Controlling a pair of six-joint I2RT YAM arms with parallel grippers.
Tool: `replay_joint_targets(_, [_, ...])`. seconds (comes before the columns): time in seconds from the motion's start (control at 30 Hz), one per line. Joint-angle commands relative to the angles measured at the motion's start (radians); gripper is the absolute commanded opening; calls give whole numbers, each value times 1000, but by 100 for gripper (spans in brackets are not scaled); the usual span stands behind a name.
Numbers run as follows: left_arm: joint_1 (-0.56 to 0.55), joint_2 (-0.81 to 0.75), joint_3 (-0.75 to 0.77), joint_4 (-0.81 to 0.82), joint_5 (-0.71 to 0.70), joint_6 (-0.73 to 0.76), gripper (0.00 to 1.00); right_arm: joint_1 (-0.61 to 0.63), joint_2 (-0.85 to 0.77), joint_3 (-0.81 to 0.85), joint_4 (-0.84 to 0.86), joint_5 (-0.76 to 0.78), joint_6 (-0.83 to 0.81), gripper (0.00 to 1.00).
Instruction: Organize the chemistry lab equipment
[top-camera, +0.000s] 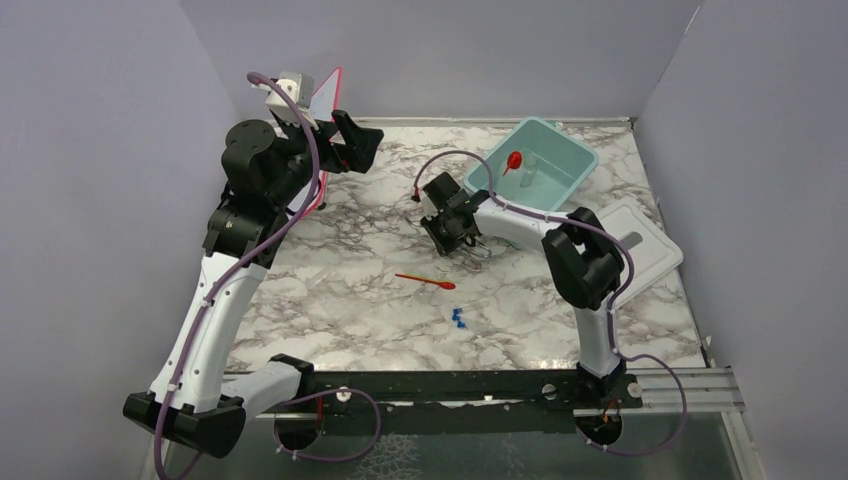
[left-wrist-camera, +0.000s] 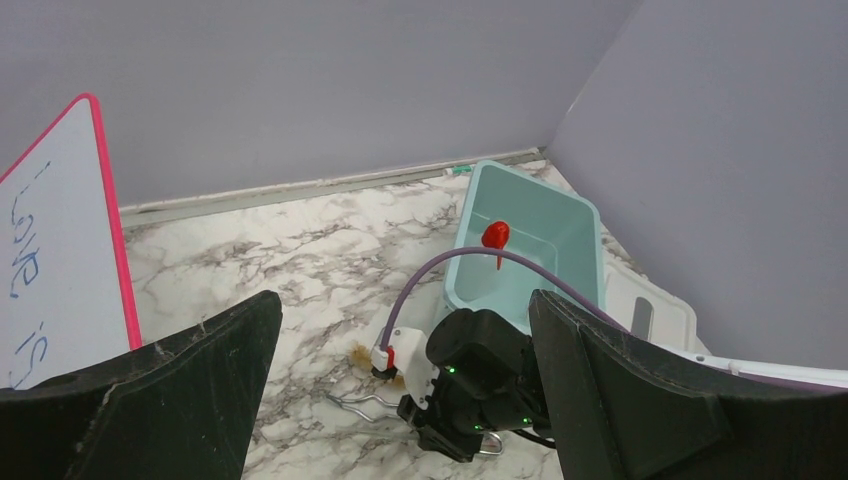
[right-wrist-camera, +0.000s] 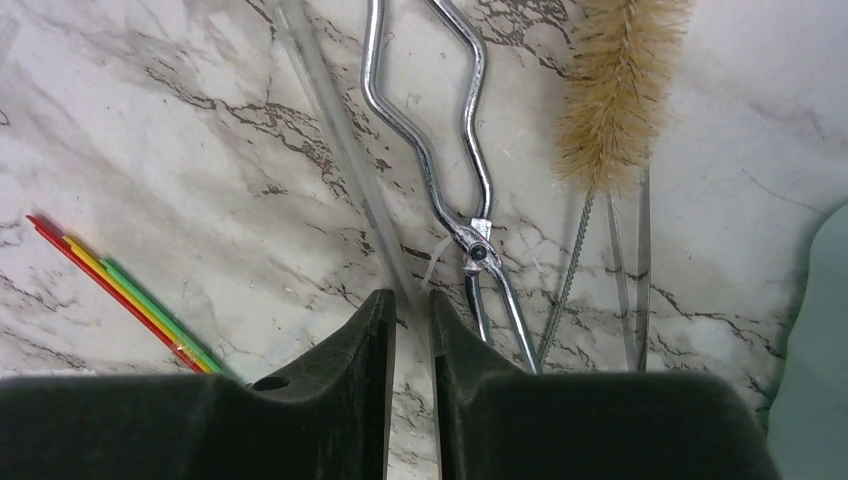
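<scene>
- Right gripper (right-wrist-camera: 410, 302), narrowed to a slit, is closing on the near end of the clear rod (right-wrist-camera: 335, 130).
- The rod lies on the tabletop, running ahead-left, with tongs (right-wrist-camera: 470, 130) just beside it.
- Left gripper (left-wrist-camera: 403, 300) is wide open, empty and well apart.

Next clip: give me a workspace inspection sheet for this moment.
Surface: marble table, no spills seen.
Job's things: red funnel in teal tub; spatula, blue-capped tubes, tongs, brush, clear rod on table.
Clutter: white lid, whiteboard, coloured sticks.
Tools: left tool wide open, raised; right tool nearly closed, clear rod entering its gap.
Cables: purple cables along both arms.
Surroundings: grey walls.
</scene>
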Motion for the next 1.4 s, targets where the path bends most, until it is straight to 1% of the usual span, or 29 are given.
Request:
replay_joint_targets(0.0, [-5, -4, 12, -2, -19, 6, 97, 12, 44, 30, -1, -21, -41, 19])
replay_joint_targets(0.1, [-5, -8, 12, -8, -23, 10, 97, 14, 39, 32, -1, -31, -42, 11])
replay_joint_targets(0.2, [-5, -14, 10, -9, -26, 13, 97, 16, 13, 31, 3, -77, -35, 7])
replay_joint_targets(0.43, [-5, -28, 1, -14, -35, 17, 97, 16, -100, 0, 66, -207, 60, 6])
replay_joint_targets(0.67, [-5, -44, -5, -17, -41, 16, 97, 16, -231, -2, 111, -200, 116, 5])
replay_joint_targets(0.87, [-5, -56, -8, -18, -42, 12, 97, 15, -349, 40, 110, -82, 150, 5])
replay_joint_targets(1.03, [-5, -65, -13, -17, -31, 7, 97, -3, -433, 107, 73, 27, 165, 4])
replay_joint_targets(1.13, [-5, -70, -28, -15, -24, -10, 97, -39, -458, 165, 24, 114, 181, 4])
replay_joint_targets(1.2, [-5, -70, -38, -7, 5, -18, 97, -66, -478, 194, 2, 175, 190, 4])
replay_joint_targets(1.37, [-5, -78, -53, 6, 39, -48, 97, -159, -556, 196, 5, 360, 208, 4])
